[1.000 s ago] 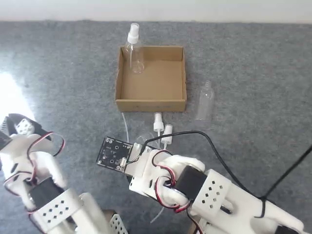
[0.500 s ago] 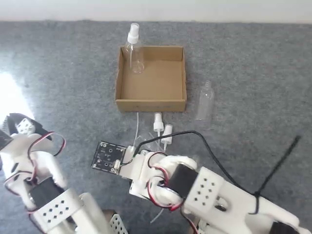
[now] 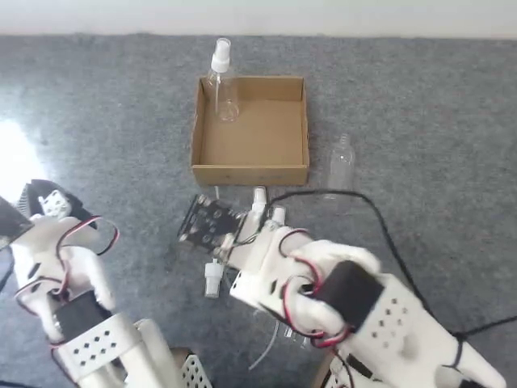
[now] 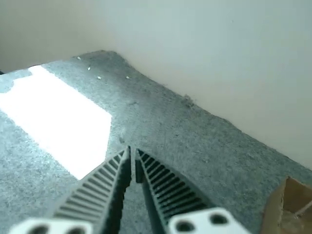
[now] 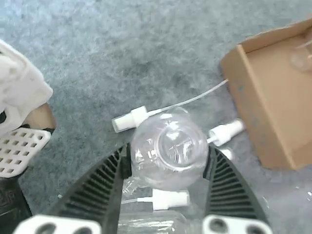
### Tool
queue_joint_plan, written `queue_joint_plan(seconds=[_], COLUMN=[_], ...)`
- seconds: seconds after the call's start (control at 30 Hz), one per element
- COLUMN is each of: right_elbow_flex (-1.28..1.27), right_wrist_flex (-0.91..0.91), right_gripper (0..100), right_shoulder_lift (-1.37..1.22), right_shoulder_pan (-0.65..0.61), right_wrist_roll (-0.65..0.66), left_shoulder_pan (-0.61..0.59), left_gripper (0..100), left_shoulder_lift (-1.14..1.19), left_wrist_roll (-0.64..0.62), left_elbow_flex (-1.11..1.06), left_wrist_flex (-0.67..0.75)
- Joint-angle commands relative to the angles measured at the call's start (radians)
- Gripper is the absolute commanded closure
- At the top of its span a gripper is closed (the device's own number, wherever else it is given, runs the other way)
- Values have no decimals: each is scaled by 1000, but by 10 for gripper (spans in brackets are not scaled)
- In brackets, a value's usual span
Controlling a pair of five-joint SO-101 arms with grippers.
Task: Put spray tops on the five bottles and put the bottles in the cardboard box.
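Right arm [image 3: 339,291]: swung closer to the cardboard box [image 3: 250,174].
Spray top [image 3: 212,279]: out from under the arm — now in plain sight.

I am reading no legible text, label, brand, number or sign in any view. The cardboard box [image 3: 250,174] is showing me plain brown walls. The clear bottle [image 5: 168,151] I am gripping is showing bare, unprinted plastic. The black board [image 3: 212,220] on my right wrist is carrying pale marks, too small to read.
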State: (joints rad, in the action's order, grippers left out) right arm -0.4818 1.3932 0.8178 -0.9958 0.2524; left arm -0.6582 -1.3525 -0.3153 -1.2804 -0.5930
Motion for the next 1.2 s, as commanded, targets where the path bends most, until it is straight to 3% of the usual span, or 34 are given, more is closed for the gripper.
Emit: queue_joint_plan(seconds=[0.0, 0.37, 0.5, 0.77, 1.0, 1.17], right_elbow_flex=[190, 233, 232, 57, -15, -18], right_wrist_flex=[107, 199, 220, 90, -41, -64], right_gripper=[863, 863, 864, 861, 861, 861], right_shoulder_lift=[39, 39, 48, 48, 47, 38], right_shoulder_pan=[65, 205, 315, 518, 679, 739], right_wrist_roll=[2, 0, 0, -26, -48, -94], left_shoulder_pan=[34, 40, 40, 104, 160, 244], left_gripper=[983, 983, 983, 953, 952, 952], left_shoulder_lift=[5, 5, 5, 5, 5, 5], left_wrist_roll=[-2, -2, -2, 44, 103, 187], left_elbow_flex=[8, -45, -50, -53, -33, 47], left_wrist_flex=[32, 114, 121, 117, 57, -87])
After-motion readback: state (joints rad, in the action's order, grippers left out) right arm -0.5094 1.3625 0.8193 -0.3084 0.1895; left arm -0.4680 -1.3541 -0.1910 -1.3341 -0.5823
